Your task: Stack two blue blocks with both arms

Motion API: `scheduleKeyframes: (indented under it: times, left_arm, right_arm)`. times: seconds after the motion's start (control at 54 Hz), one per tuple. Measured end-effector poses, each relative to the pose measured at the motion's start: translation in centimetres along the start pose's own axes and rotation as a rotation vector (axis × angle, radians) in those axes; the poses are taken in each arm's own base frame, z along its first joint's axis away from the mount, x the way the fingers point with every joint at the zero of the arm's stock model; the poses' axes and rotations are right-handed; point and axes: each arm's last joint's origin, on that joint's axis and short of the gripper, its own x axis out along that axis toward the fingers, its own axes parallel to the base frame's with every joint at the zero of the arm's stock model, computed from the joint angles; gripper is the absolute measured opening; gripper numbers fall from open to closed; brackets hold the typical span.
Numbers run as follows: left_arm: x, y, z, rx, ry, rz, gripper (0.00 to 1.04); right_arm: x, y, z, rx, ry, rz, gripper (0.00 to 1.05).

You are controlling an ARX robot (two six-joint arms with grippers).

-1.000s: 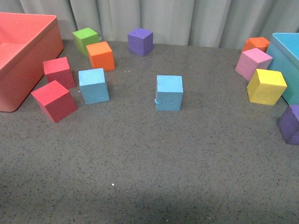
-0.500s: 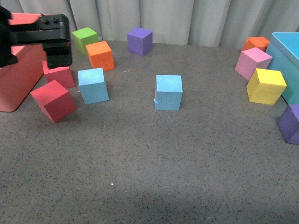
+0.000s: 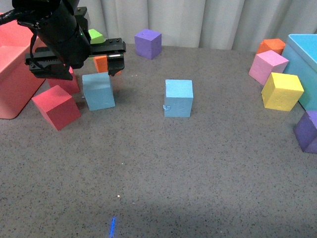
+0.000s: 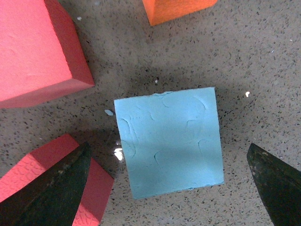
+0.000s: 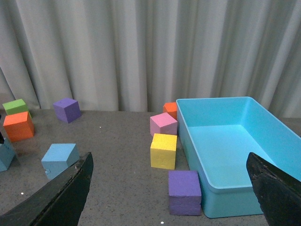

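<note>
Two sky-blue blocks sit on the grey table. One (image 3: 98,90) is at the left; the other (image 3: 179,97), with a nick on its front face, is in the middle. My left gripper (image 3: 81,62) hangs open just above the left block. In the left wrist view that block (image 4: 169,141) lies between the open fingers of the left gripper (image 4: 164,188), untouched. My right gripper (image 5: 164,197) is open and empty, raised at the right and out of the front view. Its wrist view shows the nicked block (image 5: 59,159) far off.
Two red cubes (image 3: 56,106) (image 3: 67,83) and an orange cube (image 3: 101,63) crowd the left block, beside a red bin (image 3: 15,74). Green (image 3: 95,35) and purple (image 3: 148,43) cubes stand behind. At the right are pink (image 3: 268,67), yellow (image 3: 281,91), orange (image 3: 271,46) and purple (image 3: 309,131) cubes by a turquoise bin (image 3: 302,54).
My left arm has come in from the left edge and now hangs over the left blue block. The blocks have not moved.
</note>
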Motion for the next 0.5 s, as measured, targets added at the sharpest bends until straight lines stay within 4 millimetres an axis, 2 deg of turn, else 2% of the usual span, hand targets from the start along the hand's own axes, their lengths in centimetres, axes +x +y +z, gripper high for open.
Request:
scheduleKeyframes:
  times: [0.222, 0.5]
  left_arm:
    - [1.0, -0.5, 0.0, -0.011, 0.028, 0.011, 0.98]
    - [3.7, -0.6, -0.5, 0.0, 0.065, 0.065, 0.96]
  right_arm:
    - [0.0, 0.0, 0.0, 0.0, 0.0, 0.0, 0.95]
    - [0.0, 0.0, 0.0, 0.0, 0.0, 0.0, 0.95]
